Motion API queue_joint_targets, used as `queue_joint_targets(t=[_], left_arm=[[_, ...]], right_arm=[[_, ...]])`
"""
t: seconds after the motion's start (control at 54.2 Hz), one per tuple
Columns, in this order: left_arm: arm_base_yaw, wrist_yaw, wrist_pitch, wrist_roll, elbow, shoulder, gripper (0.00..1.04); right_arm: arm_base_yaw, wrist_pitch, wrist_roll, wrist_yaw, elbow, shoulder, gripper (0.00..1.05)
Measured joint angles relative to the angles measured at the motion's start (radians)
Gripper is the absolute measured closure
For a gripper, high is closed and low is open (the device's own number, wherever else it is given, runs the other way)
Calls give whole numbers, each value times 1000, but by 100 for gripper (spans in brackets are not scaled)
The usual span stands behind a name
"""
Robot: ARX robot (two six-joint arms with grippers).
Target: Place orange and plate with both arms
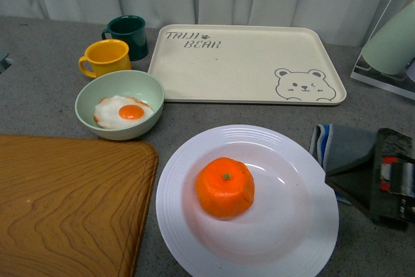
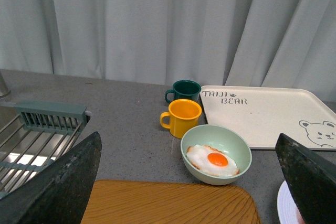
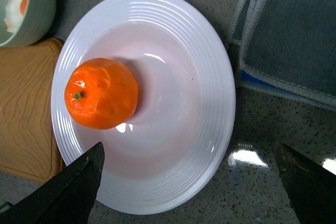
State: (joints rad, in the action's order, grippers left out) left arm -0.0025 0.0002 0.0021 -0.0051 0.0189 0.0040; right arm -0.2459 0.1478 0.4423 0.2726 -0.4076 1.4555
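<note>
The orange (image 1: 225, 187) sits in the well of the white ridged plate (image 1: 305, 238) on the grey counter at front centre. Both also show in the right wrist view: the orange (image 3: 101, 94) lies toward one side of the plate (image 3: 210, 77). My right gripper (image 3: 191, 192) is open and empty, above the plate's rim and the counter beside it; its dark body (image 1: 389, 176) shows at the right edge of the front view. My left gripper (image 2: 184, 187) is open and empty, hovering over the wooden board, away from the plate. It does not show in the front view.
A wooden cutting board (image 1: 65, 205) lies left of the plate. A pale green bowl (image 1: 119, 104) holds a fried egg, with a yellow mug (image 1: 107, 56) and dark green mug (image 1: 128, 32) behind. A cream bear tray (image 1: 246, 63) sits at the back. A folded grey-blue cloth (image 1: 343, 147) lies right, below a rack (image 1: 389, 63).
</note>
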Motion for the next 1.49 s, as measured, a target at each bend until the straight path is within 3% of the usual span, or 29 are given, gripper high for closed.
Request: queue_joint_targets(t=[0.424,0.7,1.124,1.364,1.493], left_arm=[[0,0,0,0,0,0,7],[0,0,0,0,0,0,7],[0,0,0,0,0,0,7],[0,0,0,0,0,0,7],[0,0,0,0,0,0,7]], right_arm=[[0,-100,10,-29,-160,257,9],[-8,-9,126,106,-208,388,9],[1,60,189,148,-224,492,10],[3,-30,213,128,-270,536,61],[14,-51,209,126,-272,539,78]])
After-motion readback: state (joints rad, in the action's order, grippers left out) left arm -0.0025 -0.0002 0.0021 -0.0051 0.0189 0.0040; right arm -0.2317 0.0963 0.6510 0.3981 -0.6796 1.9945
